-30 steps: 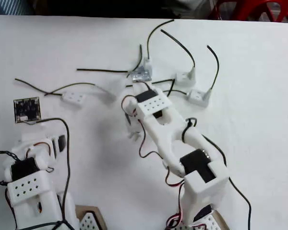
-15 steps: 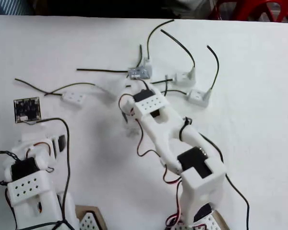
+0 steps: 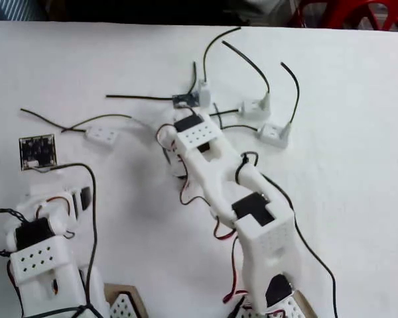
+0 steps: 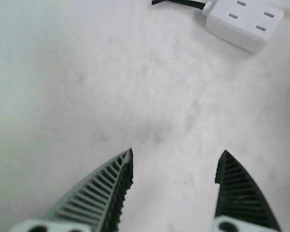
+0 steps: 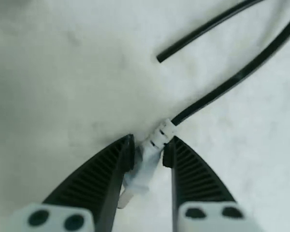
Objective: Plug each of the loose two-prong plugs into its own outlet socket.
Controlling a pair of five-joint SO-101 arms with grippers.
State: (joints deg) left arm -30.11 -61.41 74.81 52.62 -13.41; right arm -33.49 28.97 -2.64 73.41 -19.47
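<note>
Right wrist view has the right gripper [image 5: 148,141] closed down to a narrow gap on a white two-prong plug [image 5: 144,169], pinching its body while the black cable [image 5: 217,89] trails away over the worktop [image 5: 53,72]. The prongs cannot be made out.

Taking the outlet socket [image 3: 101,134] by the left arm as the marker, the held plug is well apart from it, and two more sockets [image 3: 253,107] [image 3: 273,134] lie farther off again, beyond the right arm [image 3: 215,169]. The left gripper [image 4: 178,159] hangs near the marker socket [image 4: 244,21], spread wide and empty.

The step in hand looks like carrying the plug to a socket. To do it well, I would hold the pinch firm, lift enough that the cable does not drag, and square the prongs to the slots before pushing. These light sockets will likely slide, so the left gripper pinning one down should help.
</note>
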